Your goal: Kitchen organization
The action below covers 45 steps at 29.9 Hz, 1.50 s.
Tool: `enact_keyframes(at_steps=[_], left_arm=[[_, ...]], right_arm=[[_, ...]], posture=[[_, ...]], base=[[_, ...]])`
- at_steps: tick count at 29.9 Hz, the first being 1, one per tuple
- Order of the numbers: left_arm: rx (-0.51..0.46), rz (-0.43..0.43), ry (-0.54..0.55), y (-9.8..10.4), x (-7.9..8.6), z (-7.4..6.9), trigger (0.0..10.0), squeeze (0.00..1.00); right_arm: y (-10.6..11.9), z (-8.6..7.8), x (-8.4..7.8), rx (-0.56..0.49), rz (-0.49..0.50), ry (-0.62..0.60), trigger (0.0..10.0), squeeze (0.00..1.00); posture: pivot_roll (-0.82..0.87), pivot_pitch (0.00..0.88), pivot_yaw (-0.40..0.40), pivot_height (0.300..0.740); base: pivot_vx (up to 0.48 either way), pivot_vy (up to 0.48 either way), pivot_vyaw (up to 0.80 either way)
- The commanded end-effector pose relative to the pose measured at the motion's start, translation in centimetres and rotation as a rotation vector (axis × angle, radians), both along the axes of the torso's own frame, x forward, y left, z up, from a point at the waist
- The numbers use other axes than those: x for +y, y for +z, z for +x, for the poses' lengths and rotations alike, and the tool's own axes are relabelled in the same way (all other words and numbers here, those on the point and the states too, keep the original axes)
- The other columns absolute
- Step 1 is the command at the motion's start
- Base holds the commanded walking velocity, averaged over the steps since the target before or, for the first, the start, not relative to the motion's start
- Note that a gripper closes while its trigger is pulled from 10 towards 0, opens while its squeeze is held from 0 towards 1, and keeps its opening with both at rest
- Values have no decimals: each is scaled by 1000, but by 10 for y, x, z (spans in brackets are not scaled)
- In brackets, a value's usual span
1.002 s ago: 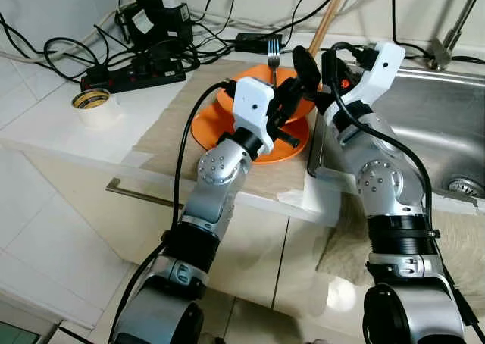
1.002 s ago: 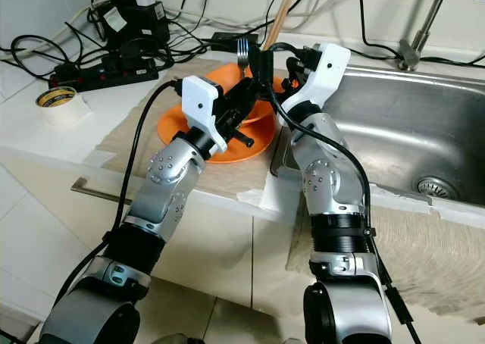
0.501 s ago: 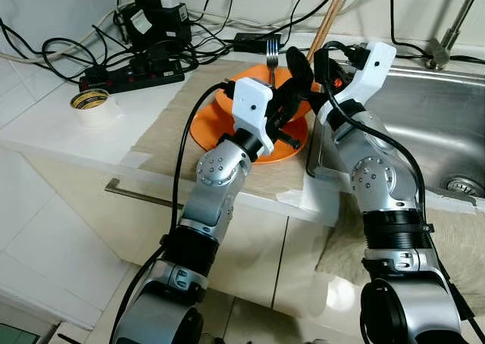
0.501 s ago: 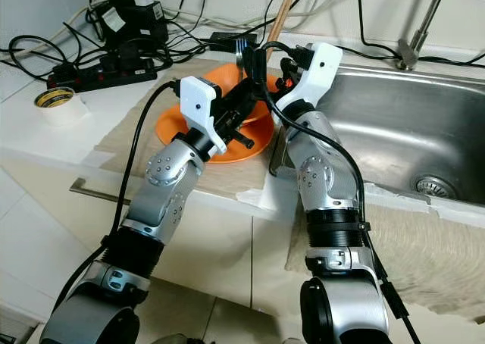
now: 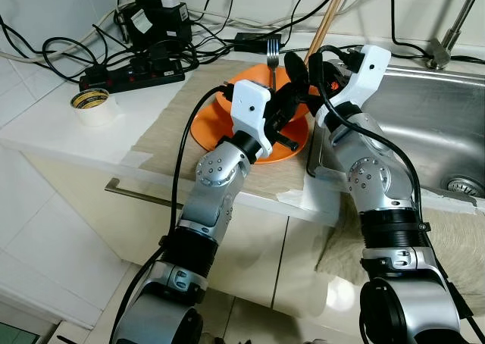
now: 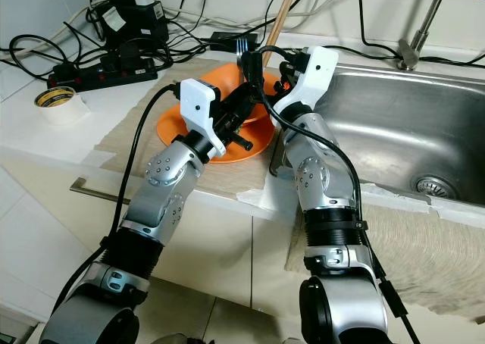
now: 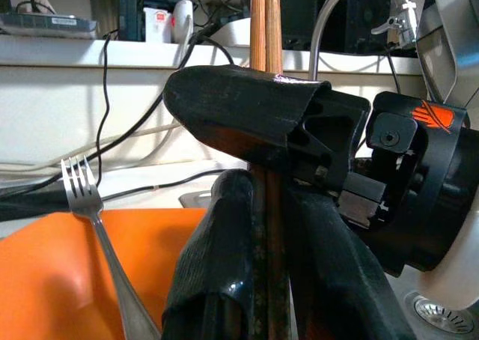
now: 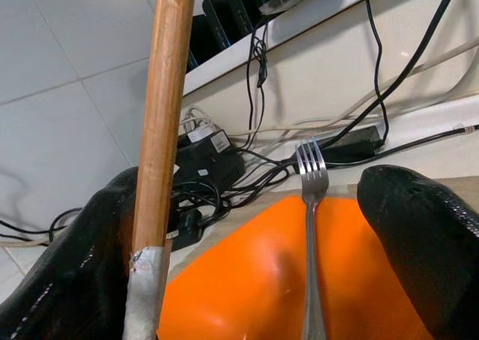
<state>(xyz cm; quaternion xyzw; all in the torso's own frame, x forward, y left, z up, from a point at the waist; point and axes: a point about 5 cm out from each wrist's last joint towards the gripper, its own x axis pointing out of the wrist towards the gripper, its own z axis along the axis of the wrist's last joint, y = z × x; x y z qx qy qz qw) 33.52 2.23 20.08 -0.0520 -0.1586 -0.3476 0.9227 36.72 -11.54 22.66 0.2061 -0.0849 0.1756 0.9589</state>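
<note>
Left pincer [image 7: 254, 228] is clamped on the chopsticks [image 5: 327, 18]; right pincer [image 8: 299, 265] gapes open at 12 o'clock over the bowl [image 5: 250, 94], so it could knock the fork [image 8: 310, 228] loose.

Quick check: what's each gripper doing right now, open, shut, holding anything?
Left gripper: shut on the wooden stick.
Right gripper: open, fingers either side of the wooden stick.

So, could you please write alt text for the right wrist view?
The right gripper's two black fingers stand open in front of a silver fork upright in an orange bowl. A wooden stick rests against one finger; black cables trail behind.
</note>
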Motion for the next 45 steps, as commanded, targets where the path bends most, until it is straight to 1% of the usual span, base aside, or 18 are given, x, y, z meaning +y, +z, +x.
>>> enact_keyframes(at_steps=[1, 2, 3, 4, 22, 31, 41, 42, 45], left_arm=[[-99, -11, -96, 18, -14, -13, 0, 0], [-98, -10, -95, 18, -14, -13, 0, 0], [-97, -9, -94, 18, -14, -13, 0, 0], [-96, -9, -94, 18, -14, -12, 0, 0], [-94, 13, -105, 16, -15, -13, 0, 0], [-98, 58, -119, 14, -18, -13, 0, 0], [-87, 100, -89, 11, -17, -10, 0, 0], [-83, 106, -80, 11, -16, -9, 10000, 0], [-78, 111, -73, 10, -16, -9, 10000, 0]], right_arm=[[-1, 6, -7, 34, -34, -86, 10000, 980], [-2, 6, -7, 37, -39, -91, 3569, 0], [-2, 6, -7, 34, -48, -96, 3569, 0], [-2, 6, -8, 29, -48, -103, 0, 0], [-3, 7, -12, 29, -44, -137, 0, 0], [-3, 7, -12, 27, -33, -138, 0, 0], [-4, 6, -14, 31, -27, -152, 0, 0], [-4, 7, -15, 31, -26, -153, 0, 0], [-4, 6, -15, 30, -26, -155, 0, 0]], posture=[[-91, 0, 58, 740], [-91, 0, 59, 740], [-91, 0, 59, 740], [-91, 0, 59, 740], [-92, 0, 62, 740], [-92, 0, 62, 740], [-93, 0, 62, 740], [-93, 0, 62, 740], [-92, 0, 63, 740]], base=[[0, 0, 0], [0, 0, 0], [0, 0, 0], [0, 0, 0], [0, 0, 0], [0, 0, 0], [0, 0, 0], [0, 0, 0], [0, 0, 0]])
